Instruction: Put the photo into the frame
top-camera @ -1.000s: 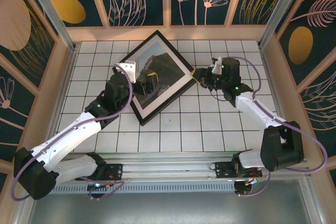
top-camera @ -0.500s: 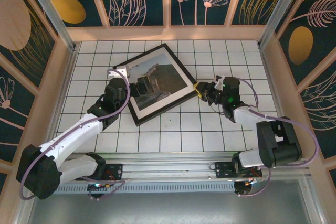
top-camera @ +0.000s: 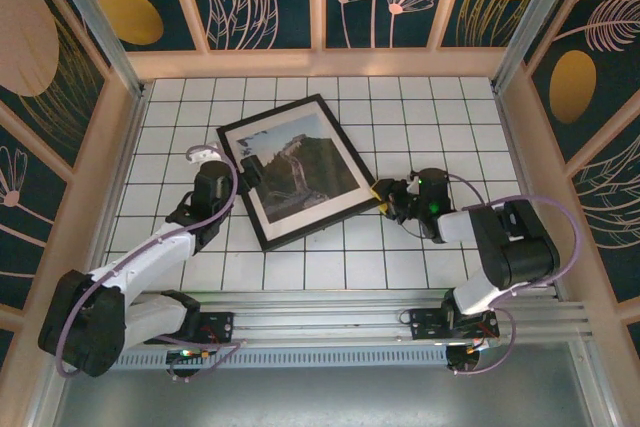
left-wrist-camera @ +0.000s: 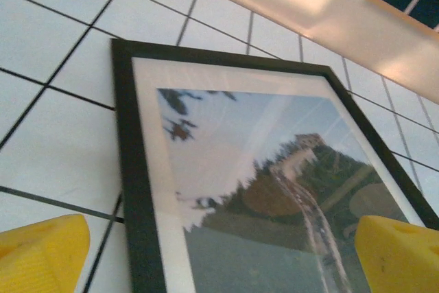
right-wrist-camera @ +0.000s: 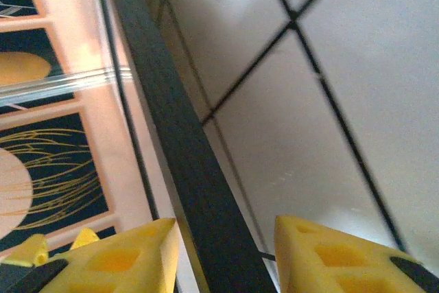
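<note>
Slightly tilted, thin black rectangular frame, glossy photo, white gridded tiles

In the left wrist view the frame and the photo are cut off by the bottom and right edges, and pale glare lies over the print. The left gripper is cut by the bottom edge; two yellow fingertips are visible. The right wrist view is blurred. There the moulding passes between the pads of the right gripper, and it is not possible to tell whether they press it.
</note>
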`<state>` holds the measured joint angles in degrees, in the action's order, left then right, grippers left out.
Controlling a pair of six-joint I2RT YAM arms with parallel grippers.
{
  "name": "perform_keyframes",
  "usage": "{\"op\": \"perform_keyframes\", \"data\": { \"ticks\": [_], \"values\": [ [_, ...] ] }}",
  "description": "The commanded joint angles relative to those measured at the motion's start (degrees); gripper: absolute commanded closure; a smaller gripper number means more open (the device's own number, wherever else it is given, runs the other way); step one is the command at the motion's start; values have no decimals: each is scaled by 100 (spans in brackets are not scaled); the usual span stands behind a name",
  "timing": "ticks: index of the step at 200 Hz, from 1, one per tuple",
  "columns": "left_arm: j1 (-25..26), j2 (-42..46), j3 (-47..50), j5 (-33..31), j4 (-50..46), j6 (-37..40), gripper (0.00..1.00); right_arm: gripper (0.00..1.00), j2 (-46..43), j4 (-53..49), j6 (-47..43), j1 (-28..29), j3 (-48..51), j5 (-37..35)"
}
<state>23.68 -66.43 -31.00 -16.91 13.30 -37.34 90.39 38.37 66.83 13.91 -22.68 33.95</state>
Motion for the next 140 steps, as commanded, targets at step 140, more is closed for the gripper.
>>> {"op": "perform_keyframes", "data": {
  "ticks": [140],
  "values": [
    [-525, -1461, -42, 491, 65, -607, 1, 36, -1289, -3403, -2911, 502, -930, -2717]
  ]
}}
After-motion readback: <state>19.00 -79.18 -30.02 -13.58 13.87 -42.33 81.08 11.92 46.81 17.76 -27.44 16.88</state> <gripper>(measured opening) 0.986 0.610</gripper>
